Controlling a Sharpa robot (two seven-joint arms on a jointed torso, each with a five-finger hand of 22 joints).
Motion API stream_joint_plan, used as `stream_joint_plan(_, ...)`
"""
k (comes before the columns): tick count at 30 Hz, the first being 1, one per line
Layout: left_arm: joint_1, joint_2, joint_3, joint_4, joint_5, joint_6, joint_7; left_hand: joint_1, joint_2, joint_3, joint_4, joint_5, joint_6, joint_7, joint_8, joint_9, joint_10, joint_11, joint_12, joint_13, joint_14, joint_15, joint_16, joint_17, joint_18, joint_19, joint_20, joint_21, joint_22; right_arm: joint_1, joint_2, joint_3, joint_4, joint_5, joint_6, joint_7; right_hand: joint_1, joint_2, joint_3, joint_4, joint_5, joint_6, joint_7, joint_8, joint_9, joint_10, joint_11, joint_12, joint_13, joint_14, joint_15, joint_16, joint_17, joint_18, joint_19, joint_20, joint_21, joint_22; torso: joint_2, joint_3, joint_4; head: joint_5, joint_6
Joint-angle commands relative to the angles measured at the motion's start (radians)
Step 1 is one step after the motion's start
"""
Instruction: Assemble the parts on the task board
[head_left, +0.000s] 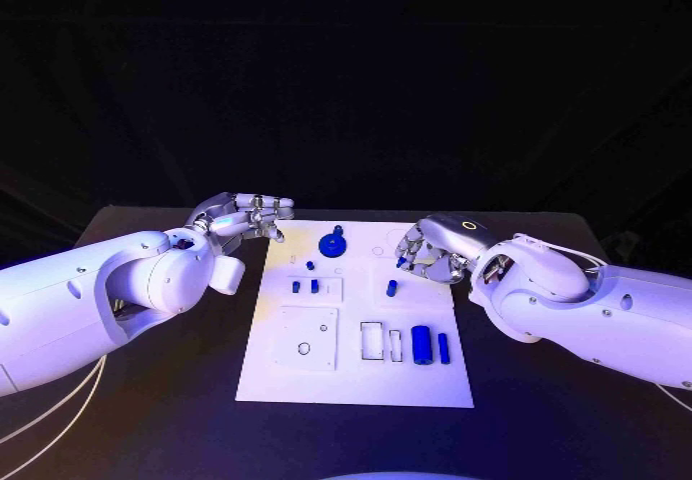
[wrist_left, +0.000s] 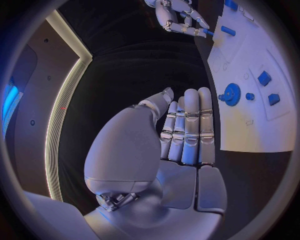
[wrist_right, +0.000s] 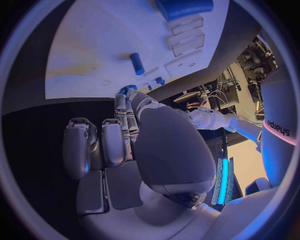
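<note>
Nearest on the task board (head_left: 353, 385), two blue cylinders lie side by side at its right: a thick cylinder (head_left: 421, 344) and a thin cylinder (head_left: 443, 347) just beside it. Farther up, a small blue peg (head_left: 391, 288) stands upright on the board near the right hand (head_left: 420, 256). That hand hovers over the board's right edge, fingers curled downward; a small blue peg is pinched between the fingertips. Left of centre, two short blue pegs (head_left: 304, 286) stand close together. Farthest, a blue gear (head_left: 333, 243) sits near the top edge. The left hand (head_left: 245, 217) hangs over the table just beside the board's top-left corner, fingers straight and together, thumb apart, holding nothing. No legible writing on the board.
</note>
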Motion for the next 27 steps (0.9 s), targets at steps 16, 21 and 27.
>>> stream_joint_plan(16,0.001,0.009,0.001,0.011,-0.004,0.022,0.008,-0.002,0.009,-0.003,-0.004,-0.001,-0.008,0.000,-0.006,-0.001,-0.009,0.002,0.005,0.000,-0.009,0.002,-0.004,-0.002,0.012,0.005,0.005,-0.005,-0.001,-0.044,0.153,-0.007,0.034,0.033,0.012,0.036,-0.007,0.003,0.013,-0.001,0.003,0.009,0.001,-0.002,0.002,0.009,-0.001,-0.009,-0.002,0.032,-0.008,0.003,-0.001,-0.015,0.027,-0.002,0.005,0.175,0.000,-0.0017,-0.0001,0.091,-0.024)
stream_joint_plan(21,0.001,0.010,0.001,0.018,-0.004,0.022,0.009,-0.002,0.009,-0.004,-0.004,-0.001,-0.008,0.000,-0.006,-0.001,-0.009,0.002,0.006,0.000,-0.009,0.002,-0.004,-0.002,0.012,0.005,0.006,-0.005,-0.002,-0.079,0.199,-0.011,-0.005,0.042,0.026,0.040,-0.007,0.004,0.014,-0.002,0.004,0.009,0.001,-0.002,0.002,0.009,-0.001,-0.010,-0.002,0.032,-0.008,0.002,-0.002,-0.015,0.025,-0.002,0.001,0.174,0.000,-0.0020,0.0025,0.099,-0.027)
stream_joint_plan(27,0.001,0.011,0.001,0.024,-0.004,0.023,0.009,-0.002,0.009,-0.004,-0.004,-0.001,-0.008,0.000,-0.006,-0.001,-0.009,0.002,0.006,0.000,-0.009,0.002,-0.004,-0.002,0.012,0.005,0.006,-0.005,-0.002,-0.106,0.233,-0.014,-0.037,0.038,0.031,0.041,-0.008,0.004,0.015,-0.002,0.005,0.008,0.001,-0.003,0.002,0.008,0.000,-0.011,-0.002,0.032,-0.008,0.002,-0.003,-0.014,0.025,-0.002,0.001,0.174,0.001,-0.0013,0.0015,0.114,-0.034)
